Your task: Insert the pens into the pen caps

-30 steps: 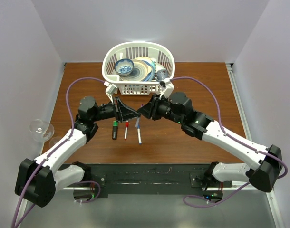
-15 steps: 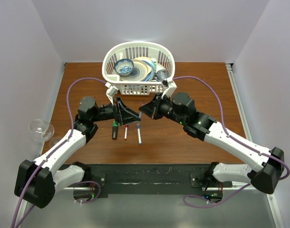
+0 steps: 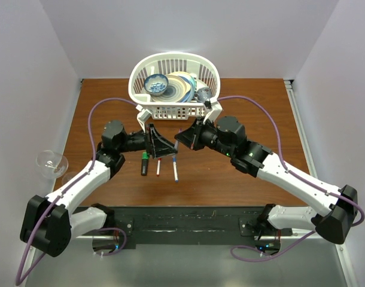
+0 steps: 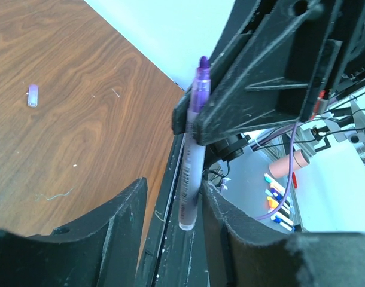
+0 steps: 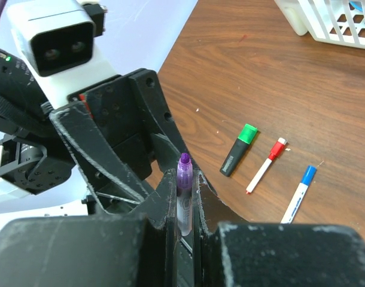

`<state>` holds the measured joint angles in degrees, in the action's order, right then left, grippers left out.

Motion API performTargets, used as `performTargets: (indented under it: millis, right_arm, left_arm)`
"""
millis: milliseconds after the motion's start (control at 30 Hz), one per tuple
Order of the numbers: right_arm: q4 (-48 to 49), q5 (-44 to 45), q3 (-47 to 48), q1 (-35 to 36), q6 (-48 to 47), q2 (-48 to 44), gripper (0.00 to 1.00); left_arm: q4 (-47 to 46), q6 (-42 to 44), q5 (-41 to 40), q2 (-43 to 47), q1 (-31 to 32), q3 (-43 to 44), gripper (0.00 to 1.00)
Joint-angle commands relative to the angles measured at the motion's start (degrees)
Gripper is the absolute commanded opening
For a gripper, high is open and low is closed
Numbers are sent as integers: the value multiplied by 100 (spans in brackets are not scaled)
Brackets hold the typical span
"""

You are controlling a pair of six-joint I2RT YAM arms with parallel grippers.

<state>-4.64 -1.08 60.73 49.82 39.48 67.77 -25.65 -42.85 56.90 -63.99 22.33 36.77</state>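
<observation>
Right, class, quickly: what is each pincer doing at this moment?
Left pincer: open, gripping nothing, its fingers either side of the purple pen.
Right pincer: closed on the purple pen.

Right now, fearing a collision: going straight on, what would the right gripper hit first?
Probably the open left gripper facing it; the purple-tipped white pen the right gripper clamps pokes between those black fingers.

White basket (image 3: 170,111) of dishes (image 3: 173,87) at the far edge of the bench (image 3: 248,119), left fingers (image 3: 160,143) and right fingers (image 3: 182,138) meeting before it, black marker (image 3: 145,163), red-tipped pen (image 3: 158,163), blue-tipped pen (image 3: 175,168) side by side
</observation>
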Motion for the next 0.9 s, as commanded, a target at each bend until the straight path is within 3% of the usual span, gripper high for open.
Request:
performTargets:
  millis: [0, 67, 100, 200, 233, 400, 433, 567, 667, 767, 867]
  right_arm:
    - [306, -59, 176, 1, -20, -18, 0]
    - [324, -120, 159, 1, 6, 0, 0]
    - [341, -155, 150, 1, 15, 8, 0]
    - [377, -191, 106, 1, 50, 9, 3]
    - [359, -138, 80, -8, 51, 0, 6]
    - [-114, 99, 53, 10, 24, -184, 41]
    - [-420, 273, 27, 1, 76, -237, 43]
    - [-1108, 1091, -52, -8, 323, -589, 46]
    - [-1521, 1680, -35, -34, 175, -800, 48]
    - [-1952, 2567, 70, -226, -405, -722, 50]
    - [-2084, 2719, 211, -752, -1397, -293, 51]
  left_arm:
    - [-195, 128, 154, -61, 35, 76, 43]
    - [-238, 119, 172, -96, 26, 76, 38]
    - [-274, 93, 198, -105, 26, 76, 23]
    - [-414, 49, 277, -167, 26, 67, 0]
    - [-415, 66, 277, -149, 26, 75, 0]
    - [-3, 461, -73, 17, 17, 110, 0]
    - [181, 592, -179, 87, 9, 154, 0]
    - [1297, 1295, -907, 298, -140, 313, 0]
    - [1343, 1271, -1015, 509, -526, 155, 0]
    - [1299, 1261, -901, 659, -1019, -73, 0]
    - [1543, 1689, -987, 817, -1152, -214, 0]
